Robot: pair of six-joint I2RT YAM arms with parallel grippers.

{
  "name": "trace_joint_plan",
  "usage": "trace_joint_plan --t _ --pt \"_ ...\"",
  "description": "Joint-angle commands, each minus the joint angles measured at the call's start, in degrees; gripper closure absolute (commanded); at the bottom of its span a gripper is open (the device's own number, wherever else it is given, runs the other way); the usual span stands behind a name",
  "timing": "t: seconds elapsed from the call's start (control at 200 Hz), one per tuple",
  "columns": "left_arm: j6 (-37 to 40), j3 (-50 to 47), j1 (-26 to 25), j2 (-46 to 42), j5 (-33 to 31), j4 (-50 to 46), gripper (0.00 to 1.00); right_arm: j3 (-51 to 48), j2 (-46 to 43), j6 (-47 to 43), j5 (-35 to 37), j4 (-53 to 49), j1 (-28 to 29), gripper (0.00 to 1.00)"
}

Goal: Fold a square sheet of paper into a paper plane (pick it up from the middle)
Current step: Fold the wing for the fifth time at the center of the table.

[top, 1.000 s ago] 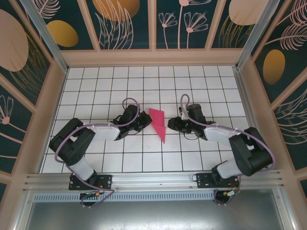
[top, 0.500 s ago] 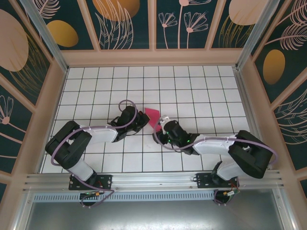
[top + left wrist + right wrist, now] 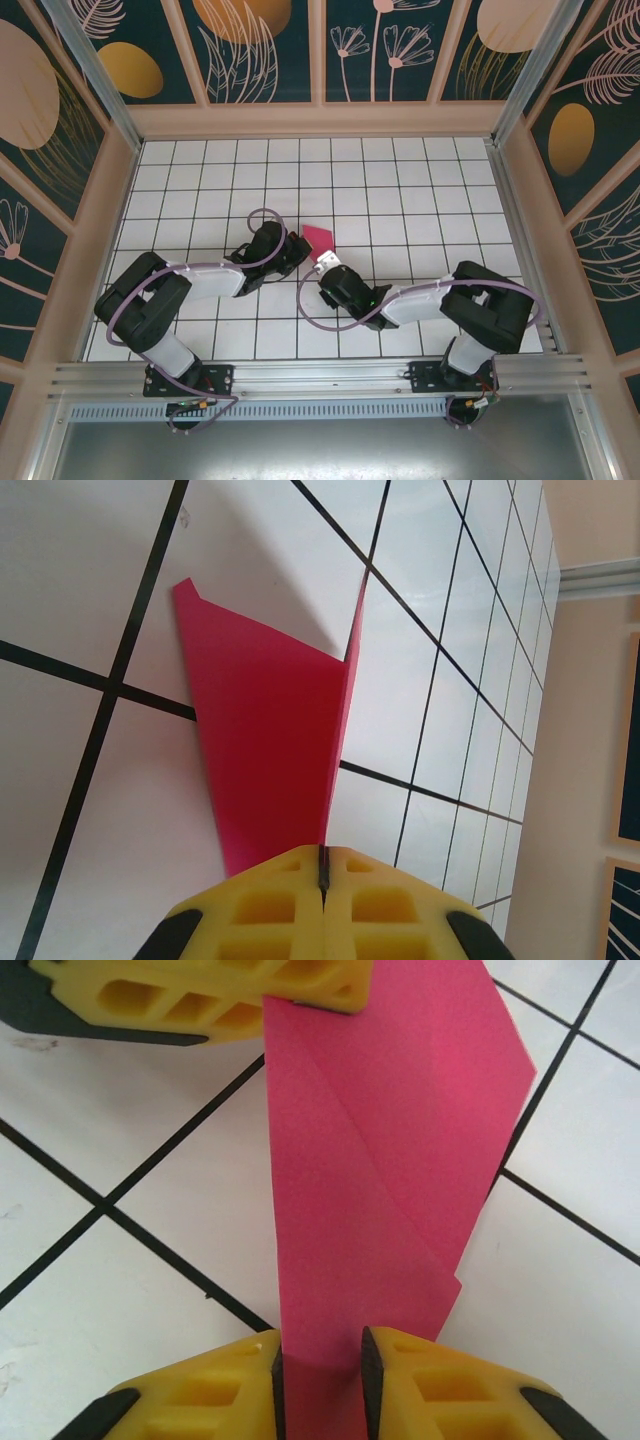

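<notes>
The paper plane is a folded magenta-pink piece lying in the middle of the gridded table. My left gripper is at its left side. In the left wrist view that gripper is shut on the plane's raised fold edge, and one wing lies flat on the table. My right gripper covers the plane's near pointed end. In the right wrist view its jaws stand a little apart astride the narrow strip of paper, with the left gripper's yellow fingers at the far end.
Wooden walls with patterned panels ring the table. An aluminium rail runs along the near edge by the arm bases. Both arms reach inward, and their purple cables loop over the tiles near the middle.
My right gripper has swung left from the plane's right side to its near pointed end, and its jaws have narrowed. The left gripper has kept its hold and barely moved.
</notes>
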Motion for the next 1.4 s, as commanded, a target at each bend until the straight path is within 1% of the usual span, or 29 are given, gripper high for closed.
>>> trace_joint_plan --t 0.0,0.145,0.18,0.33,0.44,0.505,0.555,0.64,0.721,0.831,0.901,0.946,0.971,1.066,1.211,1.301,1.336,1.396 --pt "-1.0 0.6 0.3 0.7 0.0 -0.1 0.98 1.3 0.8 -1.6 4.3 2.0 0.5 0.77" --pt "-0.9 0.8 0.3 1.0 0.2 -0.1 0.98 1.7 1.4 -2.0 5.0 1.8 0.7 0.8" --pt "-0.9 0.8 0.4 1.0 0.4 -0.1 0.98 1.7 1.5 -2.1 5.1 1.8 0.8 0.83" --pt "-0.9 0.8 0.4 1.0 0.3 -0.3 0.98 2.1 2.2 -2.3 5.6 1.6 0.9 0.85" --pt "-0.8 0.8 0.4 0.7 0.2 -0.6 0.97 2.2 2.4 -2.4 6.3 1.3 1.0 0.92" --pt "-0.8 0.8 0.4 0.5 -0.1 -0.9 0.96 2.3 2.4 -2.1 6.6 1.1 1.0 0.94" --pt "-0.8 0.7 0.4 0.3 -0.2 -1.0 0.96 2.5 2.3 -1.8 7.0 0.7 1.0 0.97" --pt "-0.8 0.6 0.3 0.0 -0.4 -1.2 0.95 2.5 2.2 -1.7 7.9 0.6 1.0 1.0" --pt "-0.8 0.7 0.4 -0.3 -0.5 -1.5 0.95 2.5 2.1 -1.6 7.9 0.7 1.0 1.0" --pt "-0.7 0.8 0.3 -0.9 -0.8 -2.3 0.88 2.2 1.2 -0.8 7.3 1.0 0.9 1.0" --pt "-0.4 0.6 0.3 -1.9 -1.8 -3.5 0.79 1.5 0.0 0.3 4.6 1.6 0.2 1.0" --pt "0.0 0.6 0.4 -3.0 -2.9 -4.4 0.77 0.7 -1.1 1.4 1.9 2.3 -0.6 1.0" --pt "0.2 0.5 0.4 -3.8 -3.7 -5.2 0.76 0.3 -1.8 2.1 -0.2 2.7 -1.3 1.0" --pt "0.6 -0.1 0.4 -7.5 -7.7 -8.2 0.64 -1.5 -4.5 4.6 -8.2 4.4 -4.4 1.0" --pt "0.9 -1.8 0.3 -13.7 -14.1 -12.3 0.52 -4.8 -7.8 8.8 -18.8 8.3 -9.1 1.0" --pt "0.9 -3.1 0.3 -16.6 -16.7 -12.7 0.51 -6.3 -8.7 11.0 -24.2 10.3 -11.6 1.0" --pt "0.9 -3.5 0.4 -17.3 -17.0 -12.6 0.51 -6.8 -9.0 11.6 -24.5 10.9 -12.3 1.0" --pt "1.0 -3.8 0.3 -17.6 -17.2 -12.6 0.52 -7.3 -9.0 12.6 -28.2 11.7 -13.3 1.0"
